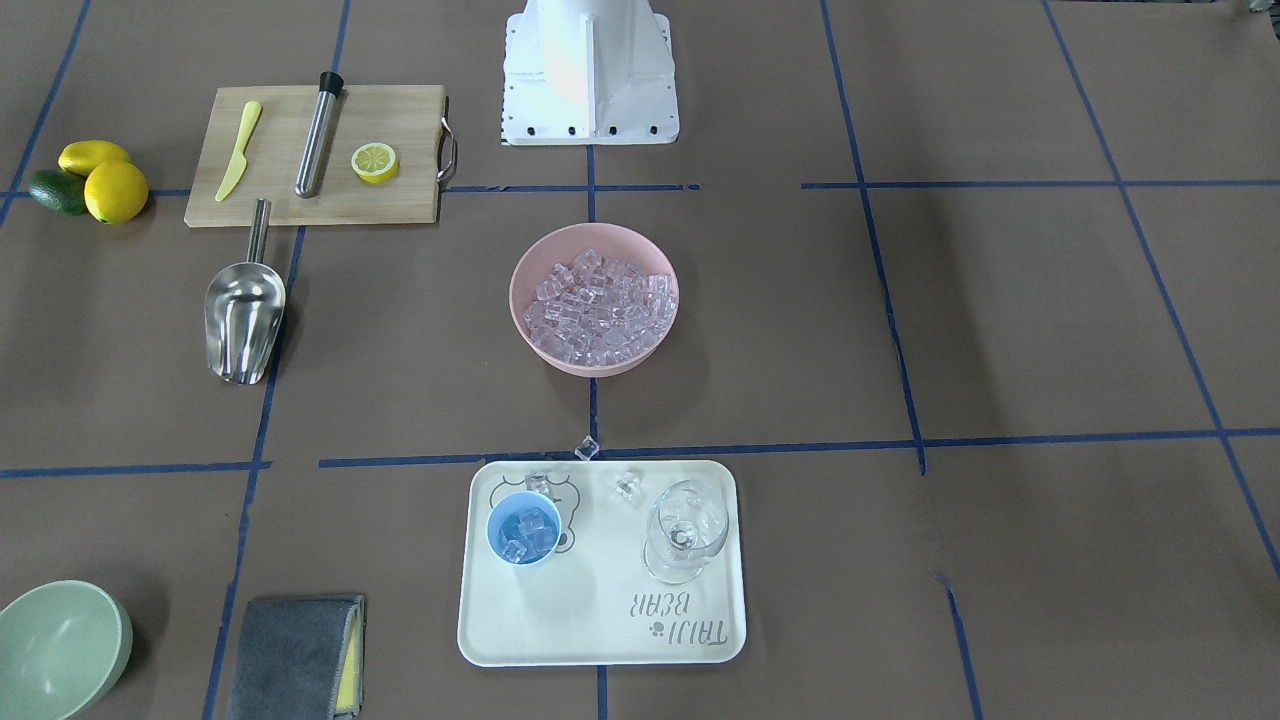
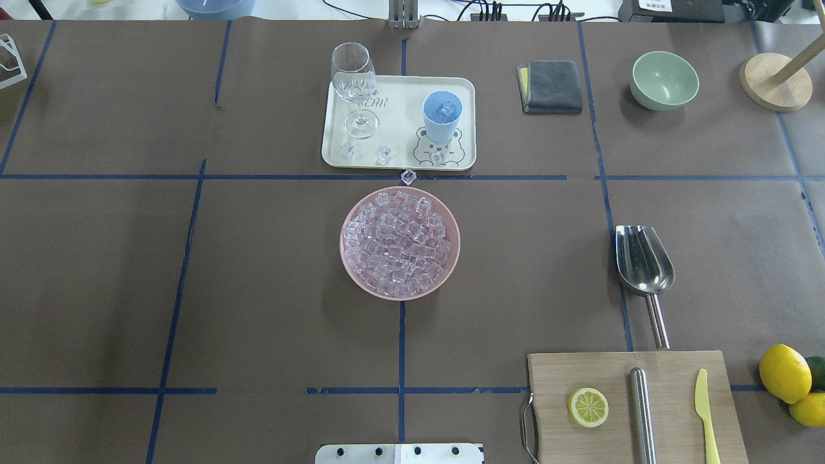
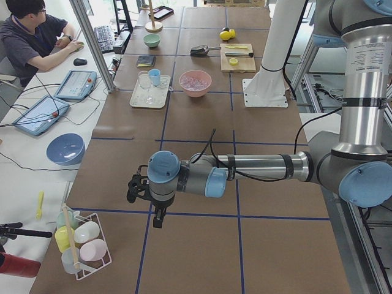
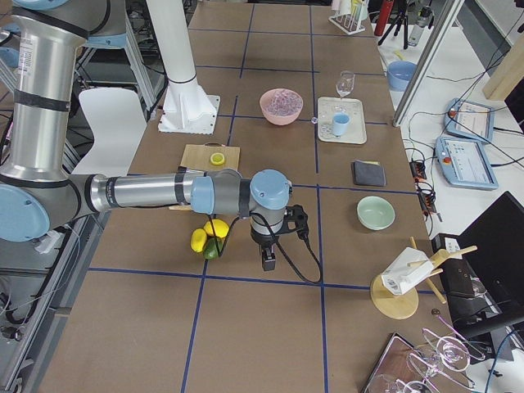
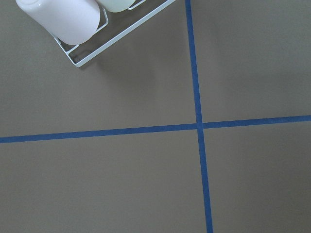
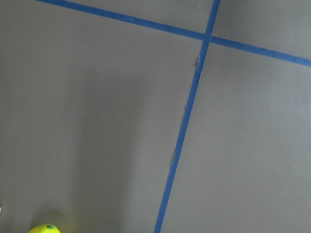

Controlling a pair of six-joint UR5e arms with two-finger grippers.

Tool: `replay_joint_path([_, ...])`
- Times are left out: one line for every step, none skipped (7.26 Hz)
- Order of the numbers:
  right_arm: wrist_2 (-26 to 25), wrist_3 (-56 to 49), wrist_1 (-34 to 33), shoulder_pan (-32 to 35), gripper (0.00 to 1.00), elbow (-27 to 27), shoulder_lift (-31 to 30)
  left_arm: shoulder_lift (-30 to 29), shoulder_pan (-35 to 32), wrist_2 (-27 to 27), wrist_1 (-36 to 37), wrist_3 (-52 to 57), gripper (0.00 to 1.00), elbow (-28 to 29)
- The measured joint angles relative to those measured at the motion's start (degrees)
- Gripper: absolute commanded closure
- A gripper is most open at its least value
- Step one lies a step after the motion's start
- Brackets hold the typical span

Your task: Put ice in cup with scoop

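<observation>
Right gripper (image 4: 268, 262) apart from scoop (image 2: 644, 258); handle toward cutting board (image 2: 673, 412), mouth away.

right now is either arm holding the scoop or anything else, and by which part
Nothing visible. The scoop lies free on the table; the left pincer and right pincer hang far from it, with nothing seen in either.
</observation>
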Motion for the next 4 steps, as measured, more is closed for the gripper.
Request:
replay_joint_path([0.00,0.00,0.00,0.00,0.00,-0.13,0.00,0.00,0.00,0.00,0.02,0.00,0.00,0.00])
replay_joint_path([0.00,0.00,0.00,0.00,0.00,-0.25,0.00,0.00,0.00,0.00,0.06,0.00,0.00,0.00])
replay_joint_path([0.03,0.00,0.00,0.00,0.00,-0.30,-0.03,0.01,0.00,0.00,0.10,0.00,0.00,0.00])
replay_joint_path([0.11,-0.01,0.00,0.00,0.00,-0.32,-0.06,0.00,0.00,0.00,0.14,-0.02,0.00,0.00])
